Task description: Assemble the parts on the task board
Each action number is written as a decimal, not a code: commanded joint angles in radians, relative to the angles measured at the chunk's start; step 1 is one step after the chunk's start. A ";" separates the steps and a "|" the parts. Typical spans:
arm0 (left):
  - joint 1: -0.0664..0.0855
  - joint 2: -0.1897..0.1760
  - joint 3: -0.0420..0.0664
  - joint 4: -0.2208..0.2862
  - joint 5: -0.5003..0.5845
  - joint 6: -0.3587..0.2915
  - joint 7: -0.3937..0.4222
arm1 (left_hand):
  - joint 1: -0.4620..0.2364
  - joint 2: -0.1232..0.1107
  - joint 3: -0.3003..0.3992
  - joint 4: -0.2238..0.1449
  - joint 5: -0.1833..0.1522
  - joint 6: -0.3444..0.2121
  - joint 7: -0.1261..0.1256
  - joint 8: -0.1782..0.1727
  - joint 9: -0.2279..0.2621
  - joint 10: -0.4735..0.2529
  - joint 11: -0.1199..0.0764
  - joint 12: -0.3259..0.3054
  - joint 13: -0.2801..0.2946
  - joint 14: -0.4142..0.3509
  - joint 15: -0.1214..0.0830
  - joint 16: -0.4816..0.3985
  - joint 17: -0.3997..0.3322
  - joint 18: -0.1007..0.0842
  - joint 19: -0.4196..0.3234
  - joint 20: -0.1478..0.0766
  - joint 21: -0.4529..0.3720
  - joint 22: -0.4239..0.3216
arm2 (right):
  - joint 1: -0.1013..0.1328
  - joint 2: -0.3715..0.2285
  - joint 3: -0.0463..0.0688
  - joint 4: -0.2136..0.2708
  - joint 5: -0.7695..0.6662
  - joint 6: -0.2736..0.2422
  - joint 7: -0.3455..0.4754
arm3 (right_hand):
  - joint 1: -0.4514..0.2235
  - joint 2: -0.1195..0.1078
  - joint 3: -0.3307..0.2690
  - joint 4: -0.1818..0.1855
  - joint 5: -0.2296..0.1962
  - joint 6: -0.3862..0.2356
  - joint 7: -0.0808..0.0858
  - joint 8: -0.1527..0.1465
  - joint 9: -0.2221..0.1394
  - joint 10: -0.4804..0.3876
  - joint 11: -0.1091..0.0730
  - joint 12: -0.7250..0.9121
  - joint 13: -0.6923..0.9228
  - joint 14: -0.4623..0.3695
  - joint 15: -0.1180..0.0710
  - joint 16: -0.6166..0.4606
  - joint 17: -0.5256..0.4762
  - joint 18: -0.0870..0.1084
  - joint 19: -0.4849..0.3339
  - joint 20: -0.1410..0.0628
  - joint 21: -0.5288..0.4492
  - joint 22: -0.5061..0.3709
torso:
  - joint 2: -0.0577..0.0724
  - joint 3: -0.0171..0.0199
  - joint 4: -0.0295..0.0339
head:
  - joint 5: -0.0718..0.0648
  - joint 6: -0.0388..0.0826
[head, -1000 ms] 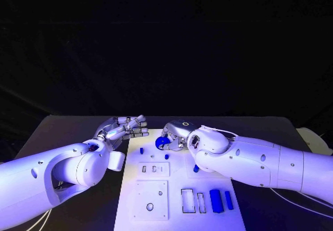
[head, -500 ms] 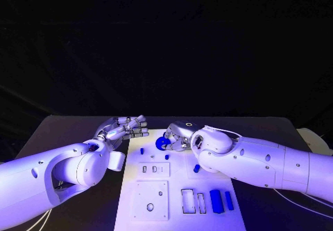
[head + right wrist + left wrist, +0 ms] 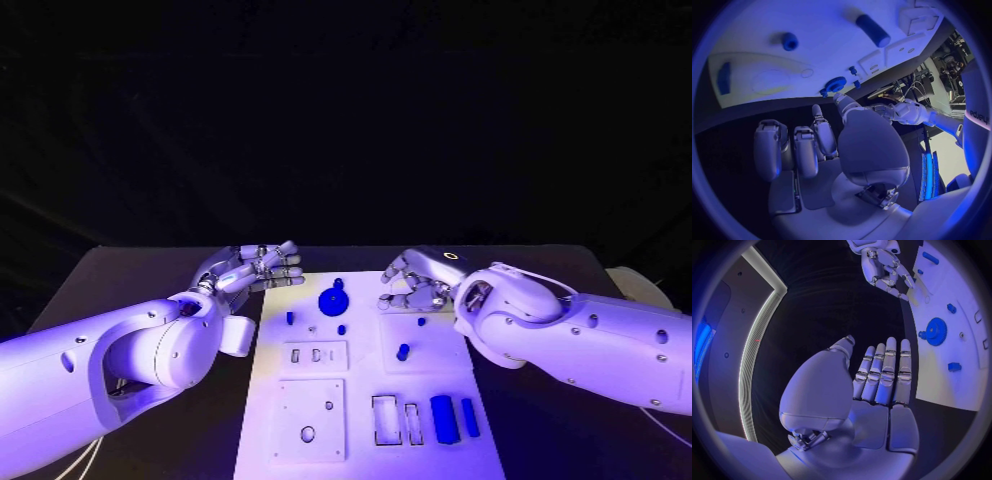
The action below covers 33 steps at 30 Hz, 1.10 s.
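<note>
Gear [image 3: 333, 299], blue, lies on the far end of the task board [image 3: 433, 460], free of both hands; right hand [image 3: 420, 281] hovers just beside it, fingers loosely curled on nothing, left hand [image 3: 257, 268] flat-fingered at the board's edge; I'd check its seating before the next part

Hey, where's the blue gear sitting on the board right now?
In the head view the blue gear lies on the far end of the task board, between the two robot hands, nearer the left hand; neither touches it.
</note>
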State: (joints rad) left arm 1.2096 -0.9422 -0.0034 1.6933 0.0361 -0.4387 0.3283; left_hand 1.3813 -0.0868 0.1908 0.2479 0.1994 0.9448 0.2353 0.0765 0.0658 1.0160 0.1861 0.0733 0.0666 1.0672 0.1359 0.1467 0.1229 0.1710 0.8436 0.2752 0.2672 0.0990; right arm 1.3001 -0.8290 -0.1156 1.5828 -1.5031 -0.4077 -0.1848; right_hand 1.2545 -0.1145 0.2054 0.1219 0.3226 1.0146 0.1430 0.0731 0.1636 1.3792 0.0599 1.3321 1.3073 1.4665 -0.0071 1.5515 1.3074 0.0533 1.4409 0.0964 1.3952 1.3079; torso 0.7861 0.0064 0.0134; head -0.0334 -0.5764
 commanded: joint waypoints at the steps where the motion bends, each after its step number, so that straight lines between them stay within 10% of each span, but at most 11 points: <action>1: 0.001 0.003 0.001 0.000 0.001 0.023 0.006 | 0.003 0.008 -0.002 -0.005 0.001 -0.003 0.005 -0.007 0.000 -0.007 0.001 -0.004 -0.001 0.000 0.004 -0.006 0.001 0.012 -0.001 0.004 -0.007 -0.002 | 0.001 -0.063 0.000 0.017 0.131 0.020 0.160 | 0.027 -0.009 0.004 -0.019 -0.004 0.005 0.000 0.006 0.001 -0.008 0.000 -0.007 0.025 0.089 -0.004 -0.003 0.200 0.003 -0.006 -0.001 -0.007 0.045 | -0.009 0.0022 -0.0143 | -0.007 0.002; 13: 0.001 0.015 0.001 -0.014 0.002 0.039 0.006 | 0.006 0.011 -0.001 -0.006 0.001 -0.001 0.004 -0.006 0.000 -0.004 0.000 -0.003 0.000 0.001 0.003 -0.008 0.002 0.012 -0.002 0.005 -0.008 -0.003 | -0.005 -0.176 -0.001 -0.056 0.219 0.038 0.223 | 0.053 -0.031 -0.004 -0.039 -0.003 -0.005 0.004 -0.001 -0.004 -0.019 0.002 -0.022 0.013 0.090 -0.003 -0.003 0.203 0.003 -0.008 0.000 -0.012 0.044 | -0.018 0.0073 -0.0166 | -0.015 0.003; 33: 0.000 0.016 0.000 -0.019 0.002 0.037 0.005 | 0.007 0.012 0.000 -0.006 0.001 0.000 0.003 -0.006 0.001 -0.003 -0.001 -0.002 0.000 0.001 0.003 -0.008 0.002 0.012 -0.002 0.005 -0.008 -0.003 | -0.039 -0.126 -0.002 -0.168 0.263 0.075 0.230 | 0.079 -0.026 0.000 -0.055 -0.001 -0.013 0.007 -0.004 -0.006 -0.020 0.005 -0.023 0.012 0.093 -0.001 0.001 0.215 0.002 -0.005 0.002 -0.012 0.047 | -0.015 0.0048 -0.0143 | -0.005 -0.007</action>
State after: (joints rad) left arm 1.2091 -0.9285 -0.0038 1.6725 0.0364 -0.4202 0.3283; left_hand 1.3853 -0.0827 0.1908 0.2479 0.1994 0.9448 0.2353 0.0765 0.0658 1.0160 0.1861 0.0733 0.0666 1.0672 0.1359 0.1427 0.1236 0.1710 0.8436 0.2752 0.2632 0.0967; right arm 1.2634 -0.9574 -0.1169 1.4167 -1.2536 -0.3597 0.0344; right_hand 1.3243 -0.1373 0.2058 0.0745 0.3214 1.0082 0.1493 0.0731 0.1583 1.3657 0.0636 1.3125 1.3079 1.4665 -0.0071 1.5515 1.3081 0.0533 1.4394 0.0948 1.3879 1.3074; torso 0.7705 0.0110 -0.0006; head -0.0407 -0.5823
